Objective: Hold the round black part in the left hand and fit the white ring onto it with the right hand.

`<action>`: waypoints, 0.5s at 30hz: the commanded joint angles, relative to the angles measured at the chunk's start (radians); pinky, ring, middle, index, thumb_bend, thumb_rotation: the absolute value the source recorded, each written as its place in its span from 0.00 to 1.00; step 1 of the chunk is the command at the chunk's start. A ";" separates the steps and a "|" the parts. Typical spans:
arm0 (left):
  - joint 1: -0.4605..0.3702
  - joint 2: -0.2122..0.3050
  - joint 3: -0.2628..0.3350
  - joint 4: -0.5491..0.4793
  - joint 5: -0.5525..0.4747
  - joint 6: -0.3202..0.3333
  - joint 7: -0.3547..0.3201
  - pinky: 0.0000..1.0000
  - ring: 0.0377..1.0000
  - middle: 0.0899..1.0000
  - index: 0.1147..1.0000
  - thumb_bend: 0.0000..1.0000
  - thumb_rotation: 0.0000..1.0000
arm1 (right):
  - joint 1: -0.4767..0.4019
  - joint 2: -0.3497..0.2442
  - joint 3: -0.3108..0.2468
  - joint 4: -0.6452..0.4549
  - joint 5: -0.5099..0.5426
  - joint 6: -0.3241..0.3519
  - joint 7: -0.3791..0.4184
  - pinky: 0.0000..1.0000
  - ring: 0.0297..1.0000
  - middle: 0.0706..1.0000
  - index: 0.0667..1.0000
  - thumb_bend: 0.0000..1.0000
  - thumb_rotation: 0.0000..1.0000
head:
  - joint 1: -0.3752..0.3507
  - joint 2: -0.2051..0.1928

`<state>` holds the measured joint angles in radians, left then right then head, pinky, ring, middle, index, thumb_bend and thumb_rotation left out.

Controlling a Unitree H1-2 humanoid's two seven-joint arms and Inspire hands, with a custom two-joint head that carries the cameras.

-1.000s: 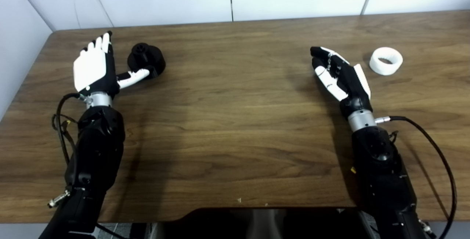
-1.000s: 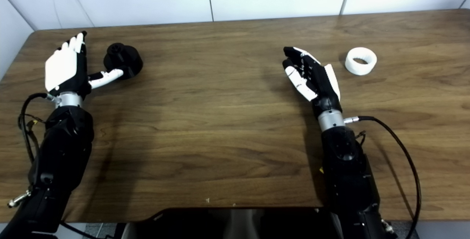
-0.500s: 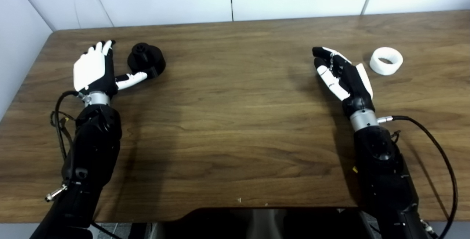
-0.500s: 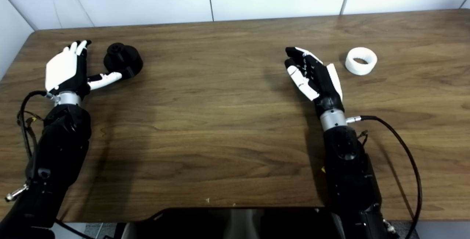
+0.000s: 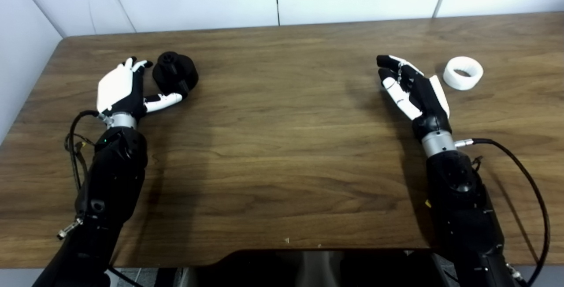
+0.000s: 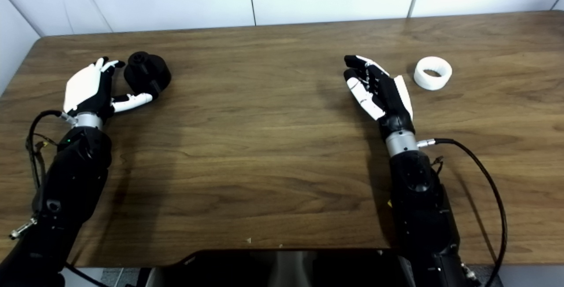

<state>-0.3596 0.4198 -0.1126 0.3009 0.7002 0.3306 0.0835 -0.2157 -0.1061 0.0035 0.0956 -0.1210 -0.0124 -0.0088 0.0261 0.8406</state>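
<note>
My left hand point(image 5: 120, 91) has dropped and curled toward the round black part point(image 5: 175, 73) just beyond its fingers, holding nothing. My right hand point(image 5: 414, 91) waits spread, the white ring point(image 5: 463, 72) beside it on the tabletop point(image 5: 282, 146).

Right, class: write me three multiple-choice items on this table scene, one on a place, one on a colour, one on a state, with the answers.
1. Where is the ring?
A. on the table, beyond the right hand
B. in the left hand
C. on the black part

2. What colour is the ring?
A. black
B. white
C. red

3. How is the right hand?
A. shut on the ring
B. open, holding nothing
C. resting on the black part

Answers: 1 A, it lies alone on the table; 2 B, plainly white; 3 B, fingers apart, nothing held.
</note>
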 commanded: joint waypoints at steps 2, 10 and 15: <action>-0.059 0.036 0.001 -0.004 0.000 -0.035 0.025 1.00 1.00 1.00 0.83 1.00 0.55 | -0.037 -0.002 -0.003 -0.036 0.008 -0.014 0.001 0.77 0.81 0.80 0.76 0.49 0.64 | 0.001 0.000; -0.068 0.030 -0.007 0.024 0.004 -0.041 0.028 1.00 1.00 1.00 0.84 1.00 0.55 | -0.035 -0.004 -0.005 -0.040 0.003 -0.019 -0.003 0.76 0.80 0.80 0.75 0.49 0.64 | -0.003 0.002; -0.078 0.026 -0.009 0.047 0.006 -0.046 0.041 1.00 1.00 1.00 0.84 1.00 0.56 | -0.030 -0.008 -0.006 -0.041 0.005 -0.023 0.000 0.76 0.81 0.80 0.75 0.47 0.63 | -0.004 0.002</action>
<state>-0.3776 0.4196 -0.1243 0.3535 0.6992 0.2986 0.0864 -0.2156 -0.1076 0.0031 0.0850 -0.1212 -0.0096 -0.0086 0.0215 0.8422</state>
